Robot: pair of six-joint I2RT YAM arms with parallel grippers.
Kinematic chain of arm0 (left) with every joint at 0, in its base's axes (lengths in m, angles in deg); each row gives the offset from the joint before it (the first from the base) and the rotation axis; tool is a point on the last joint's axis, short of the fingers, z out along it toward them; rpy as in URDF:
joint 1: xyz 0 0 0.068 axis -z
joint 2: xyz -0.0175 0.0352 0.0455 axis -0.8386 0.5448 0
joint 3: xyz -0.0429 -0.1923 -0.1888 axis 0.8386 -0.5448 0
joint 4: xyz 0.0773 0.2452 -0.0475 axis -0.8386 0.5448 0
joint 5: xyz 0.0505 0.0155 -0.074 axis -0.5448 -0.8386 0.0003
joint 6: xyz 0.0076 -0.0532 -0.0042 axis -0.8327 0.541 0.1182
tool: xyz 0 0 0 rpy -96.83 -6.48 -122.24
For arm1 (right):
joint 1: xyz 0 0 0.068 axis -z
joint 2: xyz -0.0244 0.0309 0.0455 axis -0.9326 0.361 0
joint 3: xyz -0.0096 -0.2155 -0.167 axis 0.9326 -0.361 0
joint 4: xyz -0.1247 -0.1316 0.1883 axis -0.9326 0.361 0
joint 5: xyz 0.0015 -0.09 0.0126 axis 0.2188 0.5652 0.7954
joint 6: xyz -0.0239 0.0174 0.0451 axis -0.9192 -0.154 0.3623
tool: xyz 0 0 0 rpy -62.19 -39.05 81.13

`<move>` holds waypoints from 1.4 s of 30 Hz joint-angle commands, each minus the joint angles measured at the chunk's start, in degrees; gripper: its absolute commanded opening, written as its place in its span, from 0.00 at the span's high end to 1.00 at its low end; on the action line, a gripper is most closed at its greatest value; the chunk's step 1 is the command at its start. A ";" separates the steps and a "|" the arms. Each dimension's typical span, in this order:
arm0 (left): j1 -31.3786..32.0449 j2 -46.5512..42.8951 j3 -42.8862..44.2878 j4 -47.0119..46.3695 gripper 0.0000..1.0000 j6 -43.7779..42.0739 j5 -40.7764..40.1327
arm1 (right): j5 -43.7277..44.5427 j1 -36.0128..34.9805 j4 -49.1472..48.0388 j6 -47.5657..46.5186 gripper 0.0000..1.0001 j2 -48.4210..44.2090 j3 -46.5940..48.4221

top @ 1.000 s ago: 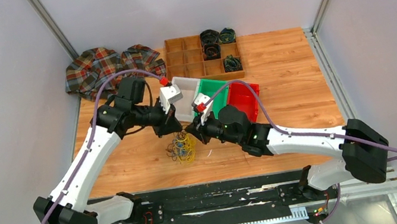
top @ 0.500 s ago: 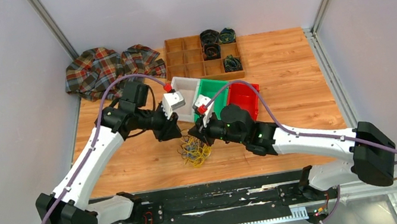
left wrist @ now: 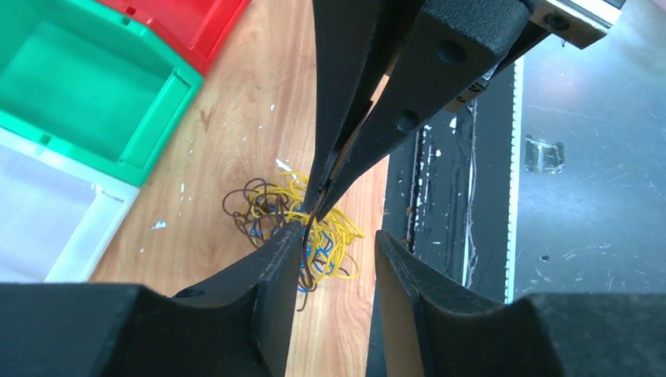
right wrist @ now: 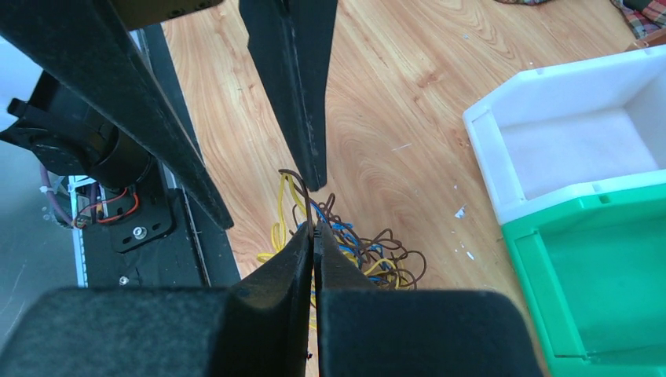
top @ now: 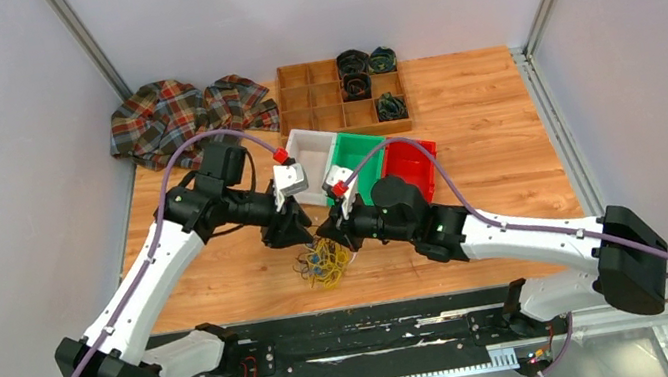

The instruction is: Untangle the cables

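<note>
The cables (top: 322, 263) are a small clump of thin yellow, brown and blue loops on the wooden table, near its front edge. My right gripper (top: 326, 238) is shut, and the right wrist view shows its tips (right wrist: 314, 232) pinching a brown strand at the top of the cables (right wrist: 385, 263). My left gripper (top: 297, 237) is open just left of it. In the left wrist view my left gripper (left wrist: 338, 236) stands over the cables (left wrist: 263, 206) with a brown strand against its left finger (left wrist: 271, 275).
A white bin (top: 305, 140), a green bin (top: 363, 155) and a red bin (top: 414, 172) stand just behind the grippers. A wooden compartment tray (top: 316, 100) with dark coils (top: 354, 72) and a plaid cloth (top: 177, 117) are at the back. The black base rail (top: 353, 332) runs along the near edge.
Both grippers have come closer to the near edge. The clump has shifted a little to the right and nearer with them.
</note>
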 commanded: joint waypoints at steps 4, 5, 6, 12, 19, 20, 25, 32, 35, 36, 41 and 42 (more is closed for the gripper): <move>0.15 1.24 0.21 -0.18 0.63 -2.65 6.70 | -3.96 -0.64 -2.09 -0.03 0.99 -1.02 2.32; 0.15 1.44 0.47 -0.13 0.66 -2.52 6.83 | -4.16 -0.62 -2.13 0.18 0.99 -0.90 2.42; 0.15 1.54 0.68 -0.09 0.69 -2.42 6.92 | -4.40 -0.62 -2.37 0.32 0.99 -0.88 2.40; 0.20 1.27 0.11 -0.08 0.94 -1.81 5.23 | -4.26 -0.66 -3.32 0.92 0.99 -1.21 2.01; 0.20 -0.90 -1.05 0.28 0.85 -0.36 4.09 | -3.93 -0.62 -2.04 1.00 0.99 -0.79 2.56; 0.17 -1.31 -1.03 0.63 0.81 -0.33 4.72 | -3.83 -0.62 -1.74 0.93 0.99 -0.79 2.69; 0.17 -0.97 -0.70 0.86 0.86 -0.91 4.07 | -4.09 -0.62 -0.83 0.81 0.99 -1.14 2.90; 0.19 2.32 -0.02 0.92 0.97 -0.30 5.07 | -4.67 -0.62 -0.27 0.94 0.99 -0.95 3.41; 0.15 2.23 -0.09 0.58 0.99 0.43 4.68 | -4.63 -0.62 -0.27 1.20 0.99 -0.96 3.36; 0.15 2.00 -0.03 0.04 0.99 1.25 4.08 | -4.28 -0.62 -0.29 1.23 0.97 -1.09 3.25; 0.16 -0.86 0.04 -6.47 0.99 9.66 -1.62 | 1.33 -0.60 -1.57 2.14 0.88 -2.13 1.37; 0.16 -1.55 -0.31 -8.21 0.99 10.99 -3.16 | 3.22 -0.54 -1.55 2.29 0.88 -2.23 1.01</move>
